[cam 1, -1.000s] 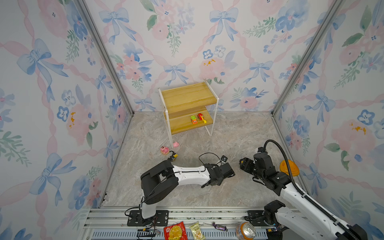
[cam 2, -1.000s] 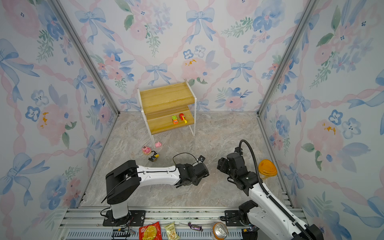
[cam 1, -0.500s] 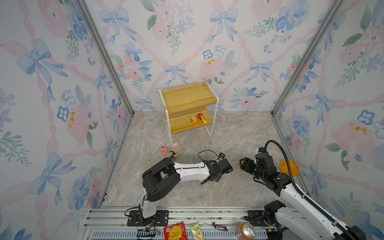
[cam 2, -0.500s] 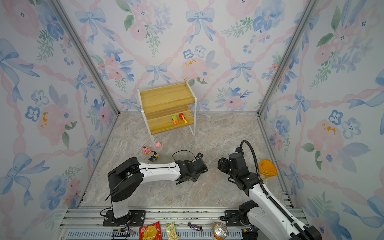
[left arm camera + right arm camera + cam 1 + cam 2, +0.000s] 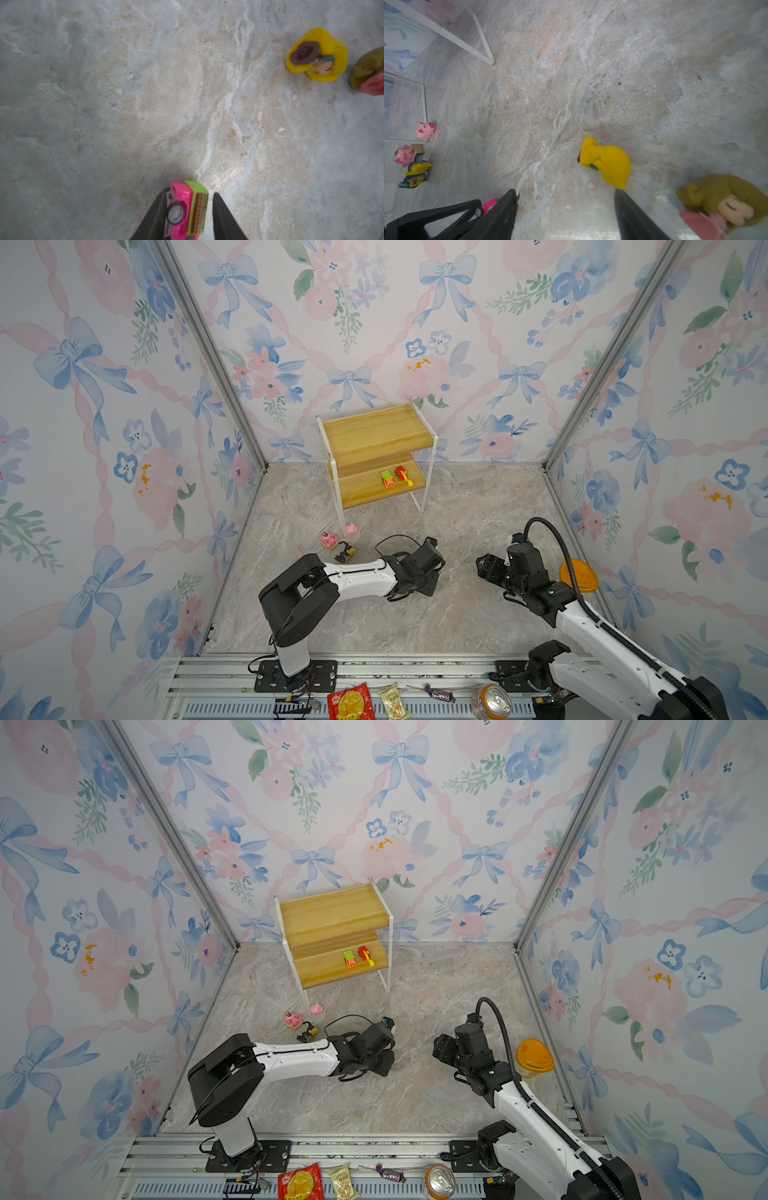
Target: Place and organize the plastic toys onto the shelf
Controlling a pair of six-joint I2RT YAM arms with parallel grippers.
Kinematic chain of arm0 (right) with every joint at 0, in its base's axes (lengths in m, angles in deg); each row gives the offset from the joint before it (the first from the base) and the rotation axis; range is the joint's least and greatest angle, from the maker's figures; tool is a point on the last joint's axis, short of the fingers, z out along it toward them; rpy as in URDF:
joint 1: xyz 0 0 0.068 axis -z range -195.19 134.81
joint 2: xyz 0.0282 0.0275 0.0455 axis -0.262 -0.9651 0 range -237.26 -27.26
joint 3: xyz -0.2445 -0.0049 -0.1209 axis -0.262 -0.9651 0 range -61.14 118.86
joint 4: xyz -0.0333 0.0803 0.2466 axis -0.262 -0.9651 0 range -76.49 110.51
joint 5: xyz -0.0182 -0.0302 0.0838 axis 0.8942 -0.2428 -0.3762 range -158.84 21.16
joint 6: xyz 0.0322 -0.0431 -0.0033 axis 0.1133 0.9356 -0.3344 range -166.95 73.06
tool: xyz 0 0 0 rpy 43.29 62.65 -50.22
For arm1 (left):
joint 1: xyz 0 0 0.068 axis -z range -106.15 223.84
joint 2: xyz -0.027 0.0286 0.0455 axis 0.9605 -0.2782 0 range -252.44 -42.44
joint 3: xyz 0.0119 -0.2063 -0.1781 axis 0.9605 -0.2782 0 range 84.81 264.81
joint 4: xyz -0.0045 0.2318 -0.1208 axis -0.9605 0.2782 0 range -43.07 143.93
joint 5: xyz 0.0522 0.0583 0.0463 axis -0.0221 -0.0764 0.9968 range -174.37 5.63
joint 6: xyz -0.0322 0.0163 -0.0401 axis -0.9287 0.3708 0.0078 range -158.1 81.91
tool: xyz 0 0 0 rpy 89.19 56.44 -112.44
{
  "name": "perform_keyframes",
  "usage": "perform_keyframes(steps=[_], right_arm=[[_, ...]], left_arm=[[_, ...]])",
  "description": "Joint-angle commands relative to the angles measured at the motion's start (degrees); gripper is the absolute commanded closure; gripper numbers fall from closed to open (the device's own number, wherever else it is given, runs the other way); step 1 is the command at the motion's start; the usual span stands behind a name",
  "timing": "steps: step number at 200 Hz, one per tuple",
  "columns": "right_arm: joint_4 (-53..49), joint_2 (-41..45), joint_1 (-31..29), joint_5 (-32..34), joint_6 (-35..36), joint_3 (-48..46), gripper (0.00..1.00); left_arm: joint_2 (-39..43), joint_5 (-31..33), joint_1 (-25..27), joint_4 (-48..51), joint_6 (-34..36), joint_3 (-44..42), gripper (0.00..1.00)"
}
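Observation:
My left gripper (image 5: 190, 192) is low over the floor with the pink car (image 5: 182, 209) lying on its side between its jaws. One finger touches the car and a thin gap shows at the other. My right gripper (image 5: 566, 192) is open and holds nothing. The yellow-haired figure (image 5: 606, 162) lies just past one of its fingertips, with the pink-dress doll (image 5: 724, 205) beside it. The shelf (image 5: 374, 435) stands at the back with the green-orange car (image 5: 387, 479) and the red car (image 5: 402, 475) on its lower board. The pink pig (image 5: 352, 528), round pink figure (image 5: 328, 539) and black-yellow figure (image 5: 345, 553) sit near its front left leg.
An orange-lidded cup (image 5: 579, 574) stands by the right wall behind my right arm. Snack packets (image 5: 351, 701) and a drink can (image 5: 490, 705) lie on the rail in front. Flowered walls close in the floor on three sides.
My left gripper's jaws have narrowed around the pink car, and its wrist has shifted a little. The right arm has stayed still and open.

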Motion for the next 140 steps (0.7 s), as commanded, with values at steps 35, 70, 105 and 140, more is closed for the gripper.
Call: perform_keyframes(steps=[35, 70, 105, 140], right_arm=[[2.9, -2.4, -5.7, 2.0, 3.2, 1.4, 0.25], [7.1, -6.6, -17.3, 5.9, 3.9, 1.4, 0.26], [13.3, -14.5, -27.8, 7.7, 13.6, 1.7, 0.24], [20.1, -20.3, -31.4, 6.4, 21.8, 1.5, 0.18]], left_arm=[[4.3, -2.8, -3.0, -7.1, -2.8, -4.1, 0.61], [8.2, -2.0, -6.4, -6.9, -2.1, -6.5, 0.58], [12.5, -2.1, -10.1, -6.8, -2.0, -9.9, 0.50], [16.6, -2.0, -12.1, -6.8, -2.0, -12.8, 0.43]])
